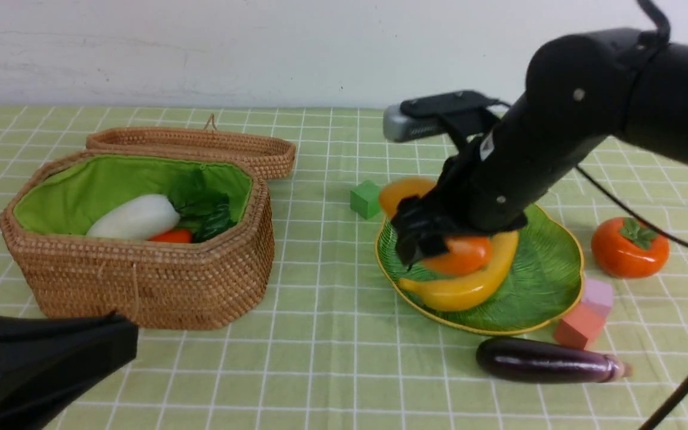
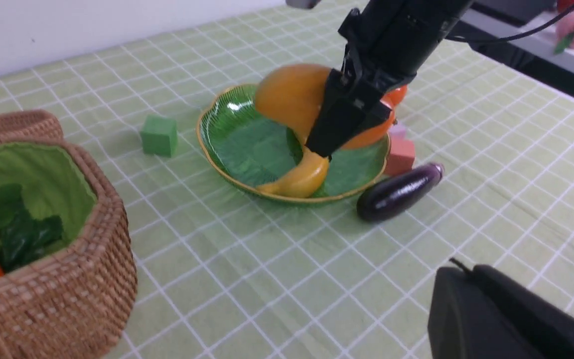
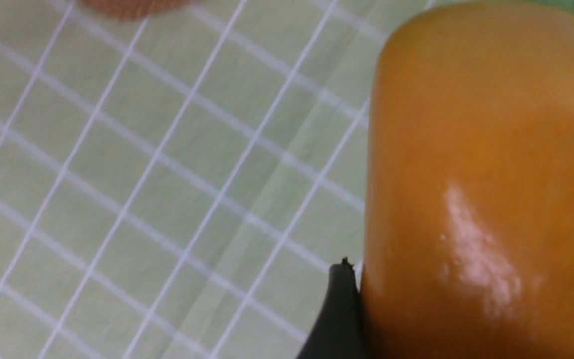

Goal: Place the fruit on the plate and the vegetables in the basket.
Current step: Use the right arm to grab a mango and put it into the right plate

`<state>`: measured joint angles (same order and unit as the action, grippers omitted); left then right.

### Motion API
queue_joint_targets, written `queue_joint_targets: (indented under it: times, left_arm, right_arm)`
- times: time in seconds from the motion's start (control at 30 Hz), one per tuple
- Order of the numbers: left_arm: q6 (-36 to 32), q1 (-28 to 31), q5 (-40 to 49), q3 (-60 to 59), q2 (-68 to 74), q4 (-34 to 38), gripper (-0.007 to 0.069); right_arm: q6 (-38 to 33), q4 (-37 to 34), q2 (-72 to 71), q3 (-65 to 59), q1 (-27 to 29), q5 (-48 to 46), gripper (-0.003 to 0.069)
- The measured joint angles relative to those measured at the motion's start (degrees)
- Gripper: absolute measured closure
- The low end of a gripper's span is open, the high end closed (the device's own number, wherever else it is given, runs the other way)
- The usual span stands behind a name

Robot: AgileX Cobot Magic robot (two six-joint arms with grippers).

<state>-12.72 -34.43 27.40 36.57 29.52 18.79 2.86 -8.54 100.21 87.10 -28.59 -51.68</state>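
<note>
- The right pincer (image 1: 420, 242) is clamped across the middle of the mango (image 1: 402, 192). In the right wrist view one dark fingertip (image 3: 339, 309) presses flat against the fruit's shiny side.
- The mango hangs low over the near-left part of the plate (image 1: 547, 263), just above the banana (image 1: 469, 286) lying in it. Whether it touches the banana cannot be told.
- The mango looks hard, glossy and probably light. Its rounded skin could slip between the pads, so a hold across the widest part seems safest. Releasing it low should keep it from rolling off the banana and over the rim.
- The persimmon (image 1: 629, 248) sits on the worktop (image 1: 332, 358), near the plate on its right. It is squat and smooth, so it is best taken across its belly, below the leafy cap.
- The eggplant (image 1: 550, 361) lies on the worktop just in front of the plate. It is long and slick and likely to roll, so a hold across the middle of its length seems best.
- The radish (image 1: 135, 218) and carrot (image 1: 171, 236) lie inside the basket (image 1: 159, 280).
- The left pincer (image 2: 486, 309) shows only as a dark shape at the frame edge. It is shut and empty.
</note>
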Motion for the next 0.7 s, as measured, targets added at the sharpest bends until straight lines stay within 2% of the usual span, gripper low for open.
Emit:
queue_joint_targets:
  times: [0.13,0.33,0.43,0.6,0.7]
  left_arm:
    - [0.0,0.0,-4.8,0.0,0.0,0.0,0.0634]
    - [0.0,0.0,-11.7,0.0,0.0,0.1,0.0632]
    - [0.0,0.0,-13.0,0.0,0.0,0.2,0.063]
    - [0.0,0.0,-12.9,0.0,0.0,0.2,0.0628]
    - [0.0,0.0,-12.9,0.0,0.0,0.2,0.0624]
  right_arm:
    - [0.5,0.8,3.5,1.0,5.7,8.6,0.0085]
    - [0.5,0.4,10.5,1.0,7.9,17.8,0.0085]
    - [0.5,0.7,12.5,1.0,7.9,18.8,0.0081]
    - [0.5,1.6,12.8,1.0,7.9,18.7,-0.0012]
    - [0.5,1.9,11.7,1.0,7.9,17.2,-0.0015]
